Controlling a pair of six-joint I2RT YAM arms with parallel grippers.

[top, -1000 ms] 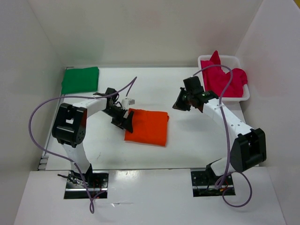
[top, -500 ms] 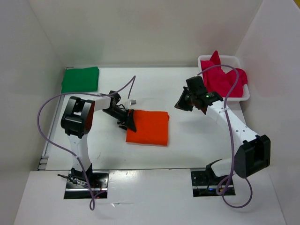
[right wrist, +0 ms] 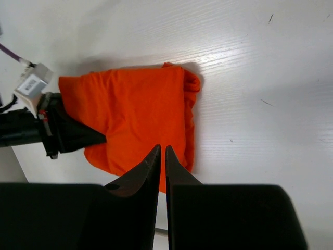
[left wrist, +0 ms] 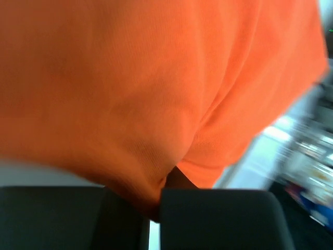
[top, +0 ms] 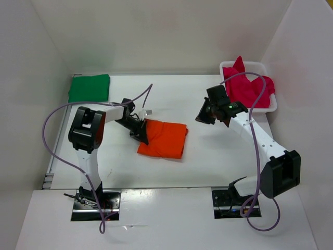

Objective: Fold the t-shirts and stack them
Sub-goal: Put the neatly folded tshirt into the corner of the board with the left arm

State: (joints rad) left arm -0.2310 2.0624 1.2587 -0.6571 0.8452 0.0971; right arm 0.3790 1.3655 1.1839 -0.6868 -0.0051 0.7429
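The green t-shirt (top: 89, 88) lies folded flat, well to the left of the orange t-shirt (top: 165, 139) and further back on the table (top: 208, 161). The left arm (top: 106, 113) reaches in from the orange t-shirt's left side. The left jaws are pinched tight on a fold of cloth at that shirt's left edge; in the left wrist view, orange fabric bunches right between them. The orange t-shirt itself rests on the table as a folded rectangle, a little rumpled along its right side.

To the right of the orange t-shirt, the right arm (top: 250, 130) hangs above bare table. The right jaws are closed to a thin slit and hold nothing. Further right and back, the magenta-red t-shirt (top: 250, 88) sits crumpled in the white basket (top: 271, 108), spilling over the rim, not yet folded.

The step in hand looks like the moving of the folded orange shirt, most likely to stack it on the green one. The next move calls for a lift and carry leftward and back from where it lies, low and steady. With only one edge gripped, the layers may slide open, so the folds need watching.
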